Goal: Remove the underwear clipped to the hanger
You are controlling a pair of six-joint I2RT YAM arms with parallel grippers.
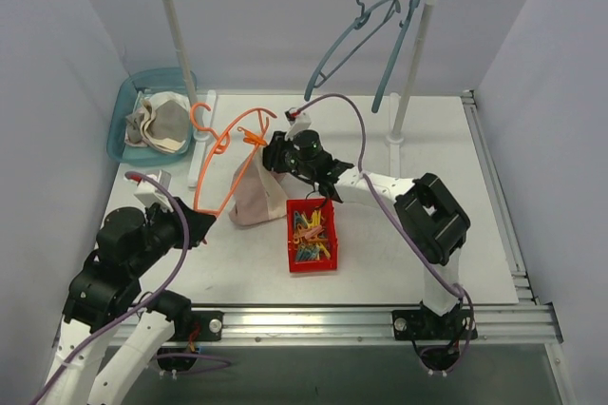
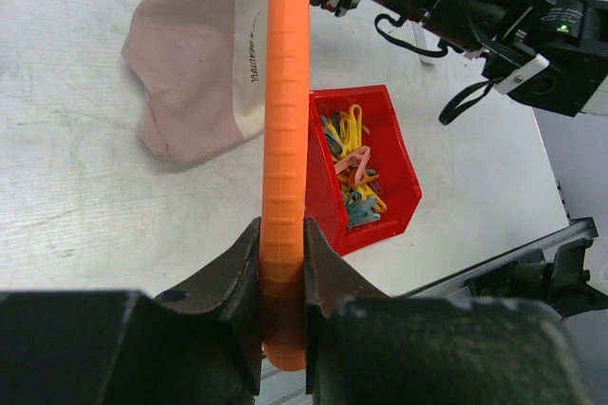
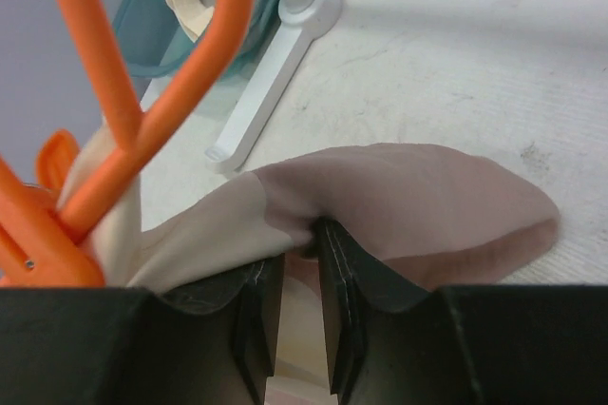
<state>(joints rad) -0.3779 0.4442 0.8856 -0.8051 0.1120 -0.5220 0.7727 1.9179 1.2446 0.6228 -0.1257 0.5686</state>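
Two-arm removal of a clipped garment. The left gripper [image 2: 283,248] is clamped on the bar of the orange hanger [image 2: 287,91], holding it above the table [image 2: 76,196]. The right gripper [image 3: 299,255] is partly open at a fold of the underwear [image 3: 418,205]. The underwear hangs by its pale band at an orange clip [image 3: 38,239], and its lower part rests on the table beside the red bin [image 1: 312,234]. Likely hazards: a small pinch of cloth may slip free before the clip lets go; a hard pull may twist the thin hanger in the left gripper or drag it sideways; the released cloth or the right arm may knock the bin just beside it. Hard to make out: whether the clip actually grips the cloth, since the right arm covers that spot from above and the wrist view cuts the clip off at its edge; whether a second clip also holds the garment; how much cloth lies between the fingers.
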